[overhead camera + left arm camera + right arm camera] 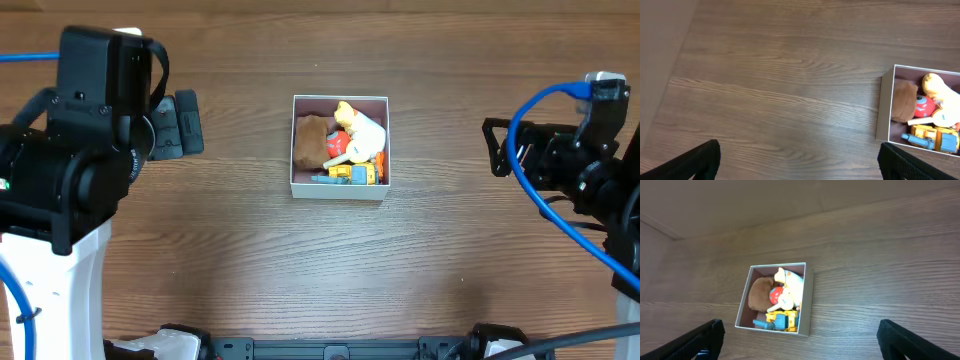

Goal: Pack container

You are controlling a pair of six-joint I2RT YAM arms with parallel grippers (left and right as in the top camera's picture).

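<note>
The container (340,192), a square white box with a pink inside, stands at the middle of the table. It holds a brown plush (311,141), a red round toy (337,143), a white and yellow plush (362,130) and a yellow and blue toy vehicle (352,174). My left gripper (188,124) is open and empty, well left of the box. My right gripper (493,148) is open and empty, well right of it. The box shows at the right edge of the left wrist view (883,107), beyond the open fingers (799,160). In the right wrist view the box (807,302) lies ahead of the open fingers (800,340).
The table is dark wood (330,260). A blue cable (540,190) loops by the right arm. Black fixtures (340,348) sit along the front edge. A lighter surface (660,75) borders the table in the left wrist view.
</note>
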